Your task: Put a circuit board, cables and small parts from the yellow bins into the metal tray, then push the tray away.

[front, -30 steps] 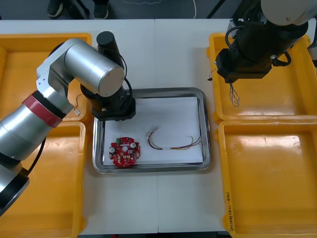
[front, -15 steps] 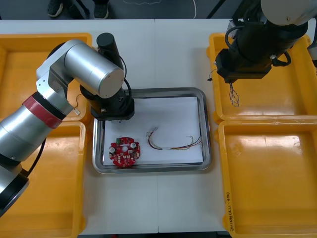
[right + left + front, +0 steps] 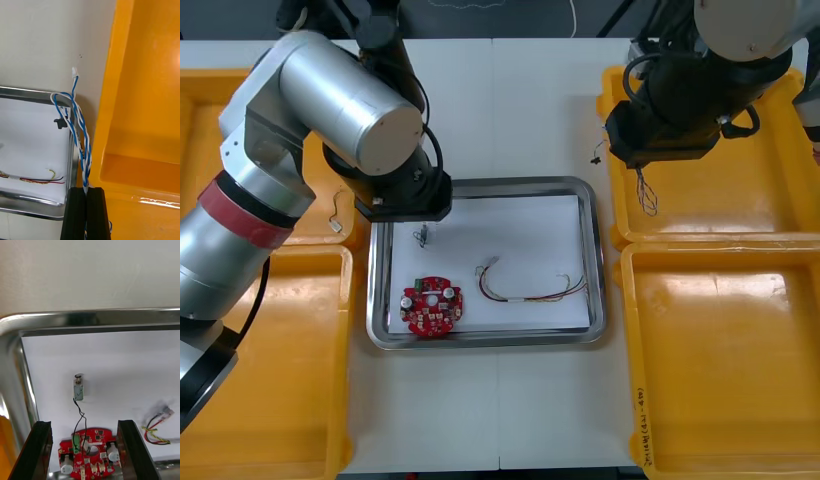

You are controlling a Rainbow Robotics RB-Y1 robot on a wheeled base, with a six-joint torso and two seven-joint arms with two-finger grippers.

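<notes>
Left pincer (image 3: 83, 423) wide open over tray (image 3: 595, 250) far-left corner, small part (image 3: 78, 390) lying free on tray beyond fingers. Board (image 3: 432, 305) and red-yellow cable (image 3: 530, 290) in tray too. Right pincer (image 3: 87, 189) clamped on blue-white cable (image 3: 80, 138), dangling by bin (image 3: 740, 210) edge beside tray.

A seam (image 3: 493, 100) runs down the light table (image 3: 530, 110).

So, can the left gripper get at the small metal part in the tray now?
Probably yes. The left gripper is open above the tray, and the small metal part lies uncovered just beyond its fingers. Its thin black wire trails toward the circuit board.
</notes>
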